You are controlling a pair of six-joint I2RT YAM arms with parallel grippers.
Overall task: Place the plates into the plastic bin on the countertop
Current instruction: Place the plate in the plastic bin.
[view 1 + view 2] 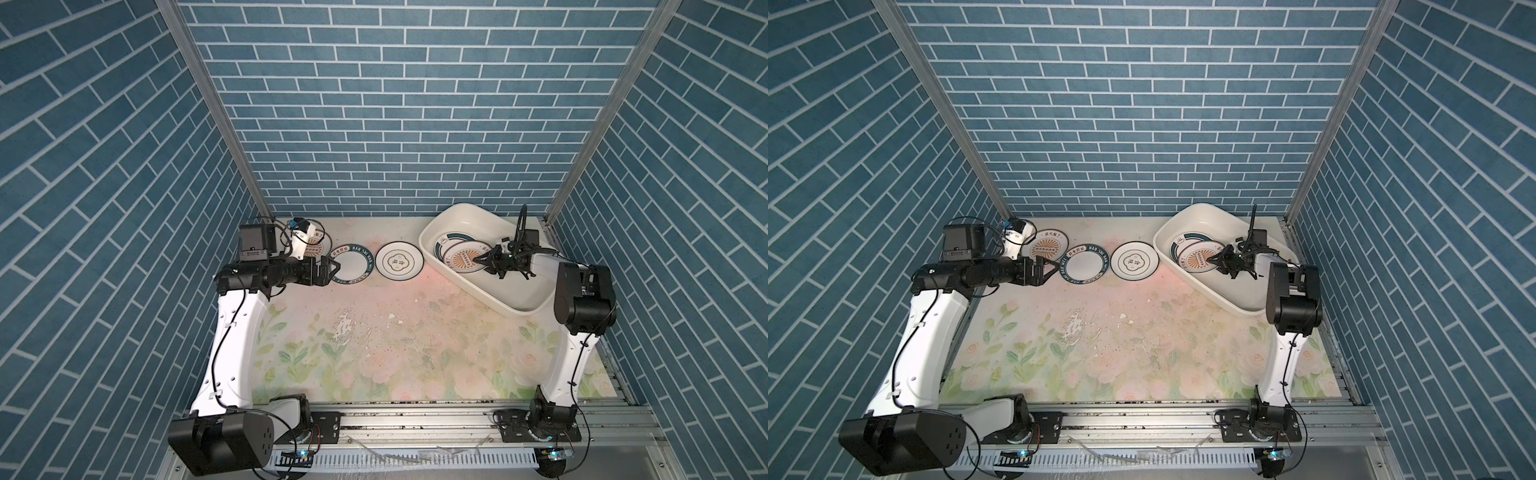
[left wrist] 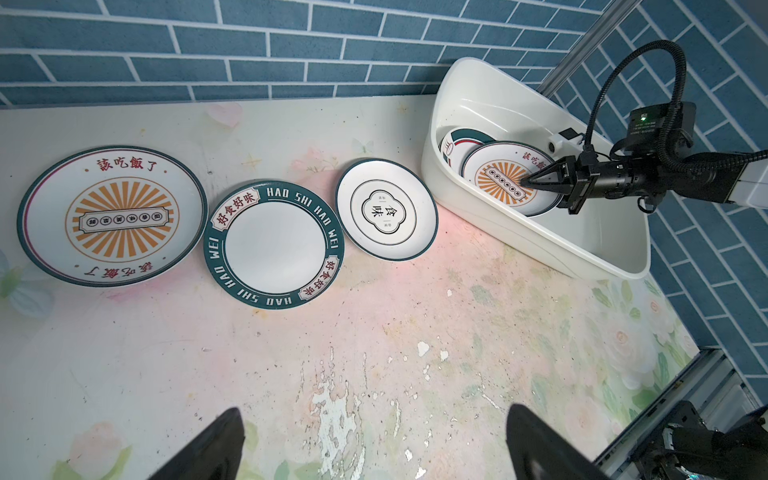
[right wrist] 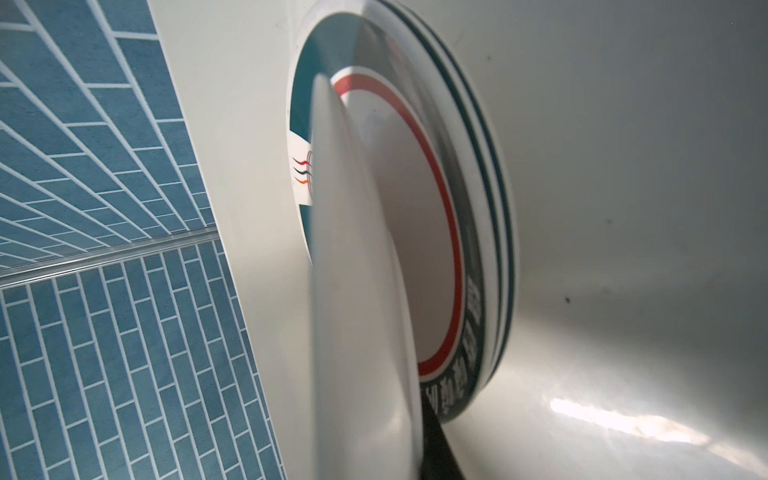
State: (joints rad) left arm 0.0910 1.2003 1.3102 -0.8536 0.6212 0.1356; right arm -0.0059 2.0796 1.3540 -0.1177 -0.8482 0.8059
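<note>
You are at the release step. Your right gripper (image 2: 524, 181) reaches inside the bin (image 2: 519, 245) with its fingers pressed together on the rim of a sunburst plate (image 2: 494, 183). That plate lies on a green-ringed plate (image 2: 457, 141) at the far end of the bin, and the right wrist view suggests more rims stacked beneath. The next move calls for you to part the fingers and let the plate settle, then lift straight up before swinging out, since the near wall of the bin stands between that arm and the open countertop (image 2: 374, 353). Your left gripper (image 1: 332, 270) is spread wide and empty, held high above the countertop. Three plates remain in a row along the back wall. The lettered-rim plate is in the middle. A second sunburst plate (image 2: 120, 216) lies close to it on the side away from the bin, and an emblem plate (image 2: 386, 210) touches it on the bin side. Note that all three lie flat, so getting a finger under a rim will likely be awkward, and the touching rims may drag a neighbour along. The emblem plate also sits near the bin's outer wall, leaving little room on that side.
</note>
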